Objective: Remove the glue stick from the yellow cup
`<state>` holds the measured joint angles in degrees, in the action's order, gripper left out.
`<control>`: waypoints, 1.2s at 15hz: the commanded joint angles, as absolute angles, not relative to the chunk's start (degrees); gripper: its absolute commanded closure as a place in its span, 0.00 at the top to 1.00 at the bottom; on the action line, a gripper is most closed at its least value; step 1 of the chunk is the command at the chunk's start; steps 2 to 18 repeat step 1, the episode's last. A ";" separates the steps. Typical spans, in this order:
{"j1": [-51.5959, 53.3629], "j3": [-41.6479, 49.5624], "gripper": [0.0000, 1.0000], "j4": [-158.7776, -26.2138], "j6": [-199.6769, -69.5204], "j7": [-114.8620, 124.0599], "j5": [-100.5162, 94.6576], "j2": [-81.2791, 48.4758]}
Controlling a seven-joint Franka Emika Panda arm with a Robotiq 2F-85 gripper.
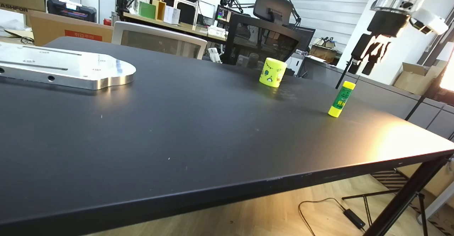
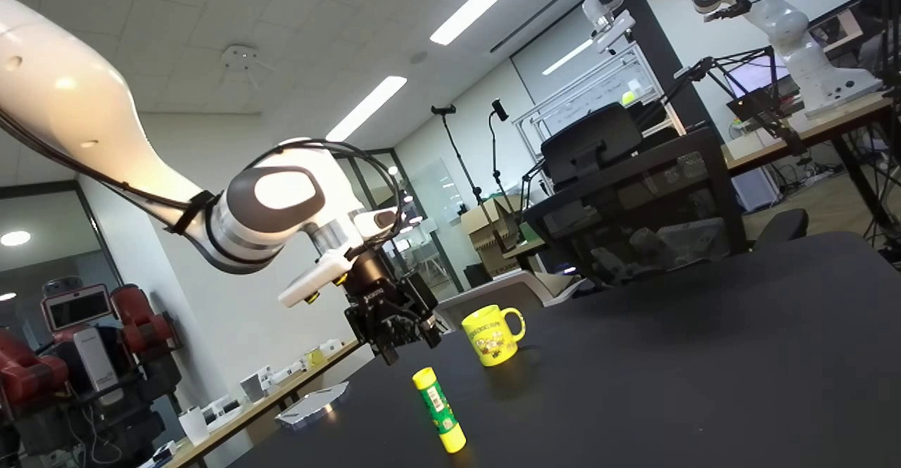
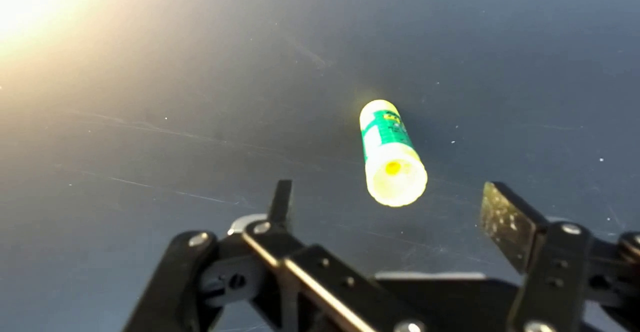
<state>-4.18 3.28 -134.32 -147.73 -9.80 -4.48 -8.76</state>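
The glue stick [image 1: 341, 99] is a slim lime-yellow tube with a green label. It stands upright on the black table, outside the yellow cup [image 1: 272, 72] and apart from it. Both exterior views show the glue stick [image 2: 439, 410] and the cup [image 2: 490, 336]; the cup is upright with a handle and printed figures. My gripper [image 1: 360, 68] is open and empty, above the glue stick; it also shows in an exterior view [image 2: 411, 350]. In the wrist view the glue stick [image 3: 387, 132] appears between and beyond the spread fingers [image 3: 387, 184], not touched. The cup is out of the wrist view.
A silver metal plate [image 1: 64, 69] lies on the black table [image 1: 184, 133], far from the glue stick. A black mesh chair [image 2: 654, 207] and a light-backed chair [image 1: 159, 39] stand at the table's edge, behind the cup.
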 commanded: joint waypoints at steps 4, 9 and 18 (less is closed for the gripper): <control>-4.22 3.33 1.00 -134.30 -147.19 -9.75 -4.64 -8.23; -4.22 3.33 1.00 -134.30 -147.19 -9.75 -4.64 -8.23; -4.22 3.33 1.00 -134.30 -147.19 -9.75 -4.64 -8.23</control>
